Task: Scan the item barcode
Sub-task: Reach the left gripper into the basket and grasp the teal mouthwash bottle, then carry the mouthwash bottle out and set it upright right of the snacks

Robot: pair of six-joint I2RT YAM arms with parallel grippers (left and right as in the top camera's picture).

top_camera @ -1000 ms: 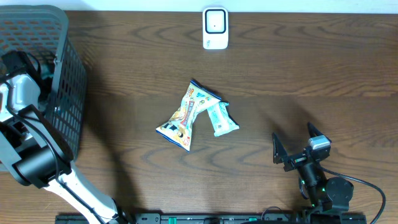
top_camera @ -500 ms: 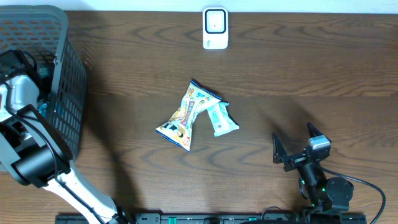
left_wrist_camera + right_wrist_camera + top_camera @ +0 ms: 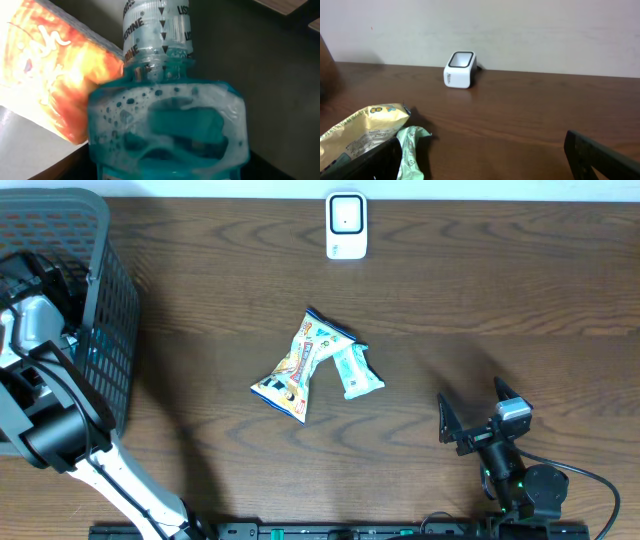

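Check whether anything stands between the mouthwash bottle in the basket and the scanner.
The basket wall stands between the mouthwash bottle and the scanner, so it would likely have to be lifted over. Past that, nothing visible blocks the line; the snack packets lie off it, nearer the table's middle.

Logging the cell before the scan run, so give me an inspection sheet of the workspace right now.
Surface: dark wood table, no spills seen.
Job's things: white scanner at far edge; yellow snack packet and green packet touching at centre; mouthwash bottle and orange packet inside grey basket.
Clutter: nothing seen.
Grippers: right gripper open, empty; left gripper hidden in the basket, state unclear.
Cables: black cable at the near right edge.
Surroundings: pale wall behind table.
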